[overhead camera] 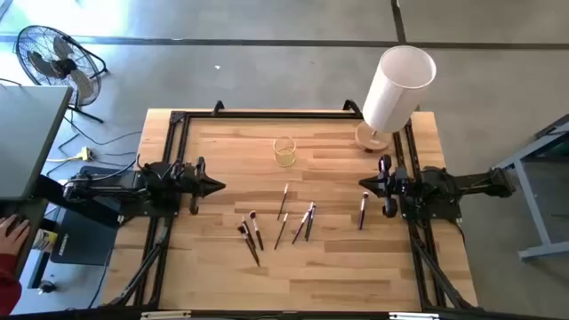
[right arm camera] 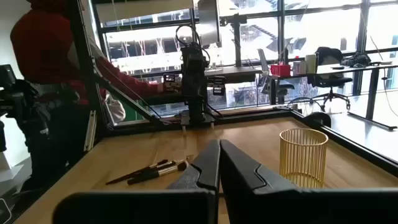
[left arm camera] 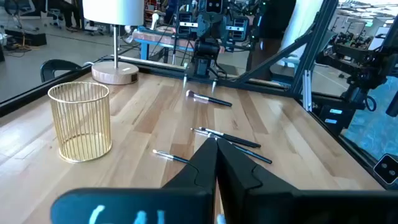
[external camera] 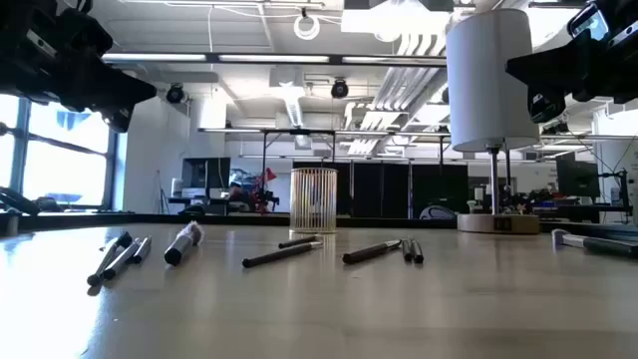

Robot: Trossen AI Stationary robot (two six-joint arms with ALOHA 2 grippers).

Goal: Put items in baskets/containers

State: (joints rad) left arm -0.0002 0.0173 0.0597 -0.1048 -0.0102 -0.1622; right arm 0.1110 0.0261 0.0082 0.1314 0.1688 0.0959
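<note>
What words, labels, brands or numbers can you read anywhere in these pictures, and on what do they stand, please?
None can be read.
The lamp base in the low view carries a small dark mark, too small to read.
A pale scrawl on the left arm's wrist body in the left wrist view is too blurred to read.

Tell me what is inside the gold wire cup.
Nothing is inside the gold wire cup; its open wire sides show through to the wooden table, and no brush stands in it. All the brushes lie on the table.
</note>
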